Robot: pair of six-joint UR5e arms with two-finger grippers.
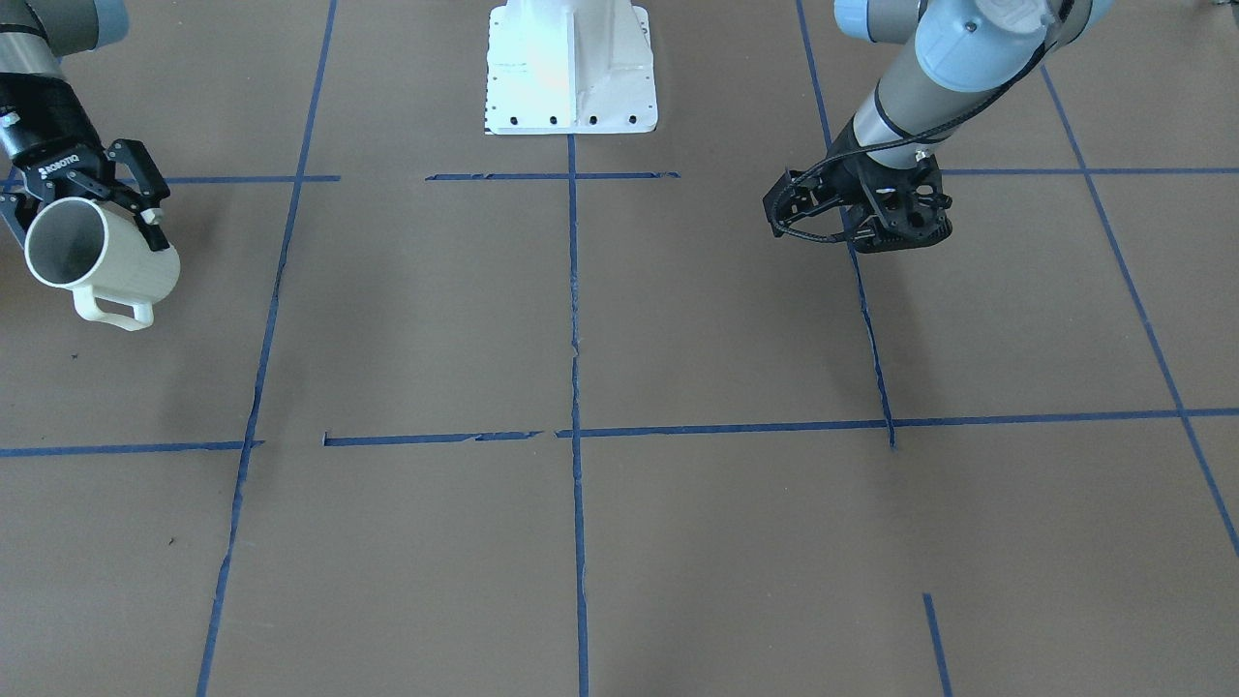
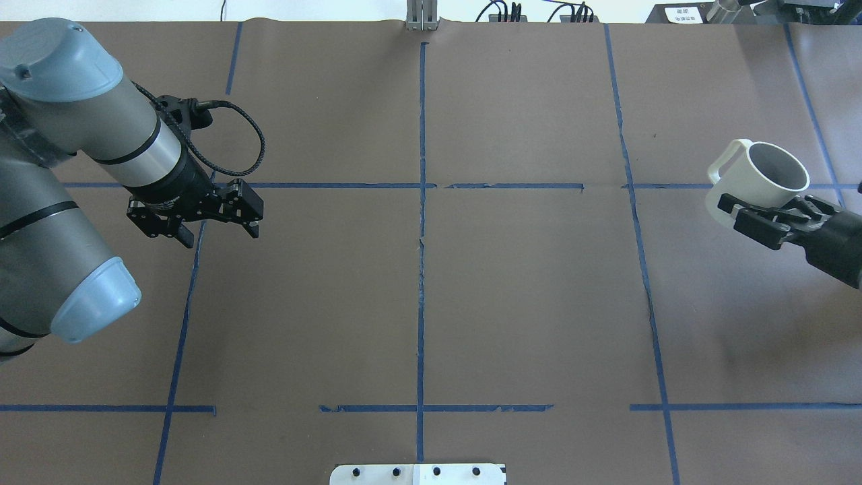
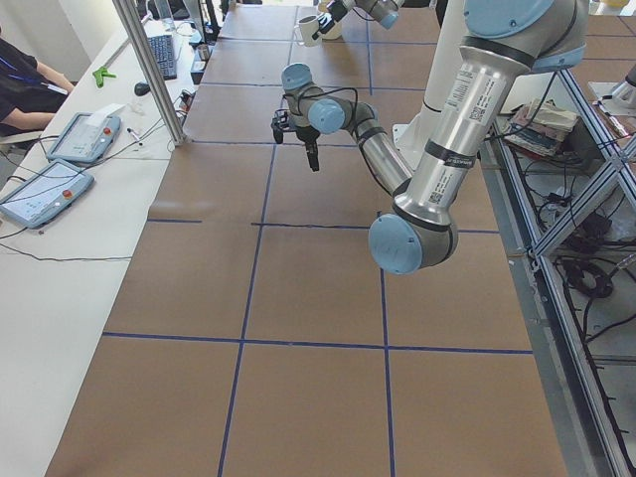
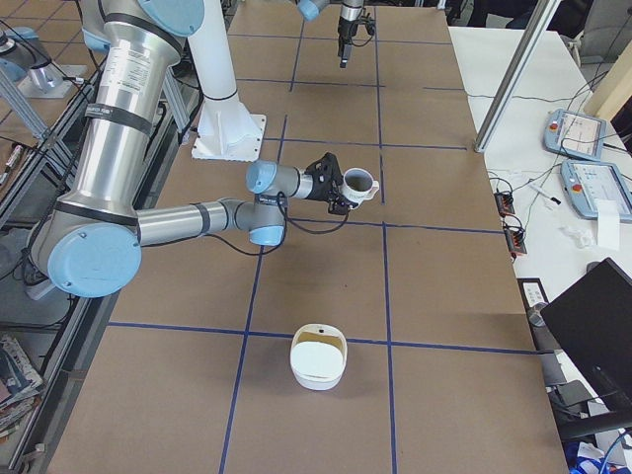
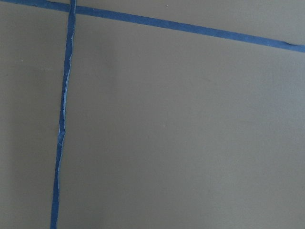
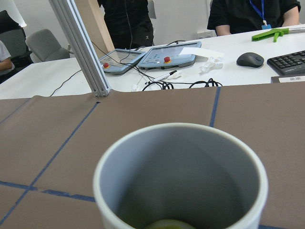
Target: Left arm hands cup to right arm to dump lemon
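- Table [image 2: 471, 303], brown-papered, is bearing white bowl [image 4: 318, 370].
- R gripper [image 2: 768, 215] is pinching cup [image 2: 747, 182], lemon [image 6: 167, 224] inside; L gripper [image 2: 219, 232] is hanging spread, empty.
- Rec: keeping cup level till over bowl.

Lemon [image 6: 167, 224]: only a yellow-green sliver, cropped by lower edge. Cup [image 6: 181, 176]: base and handle out of wrist frame. Right arm [image 1: 24, 58]: mostly cut off by front view's edge.

Faces the robot's base [image 1: 571, 68] from across the table [image 1: 736, 319], steeply down; looks forward from behind its shoulders, sharing the taped centre line [image 1: 574, 319]. Peers along the table from either end. Rides each wrist, close in: bare paper at left, the cup [image 6: 178, 183] at right.
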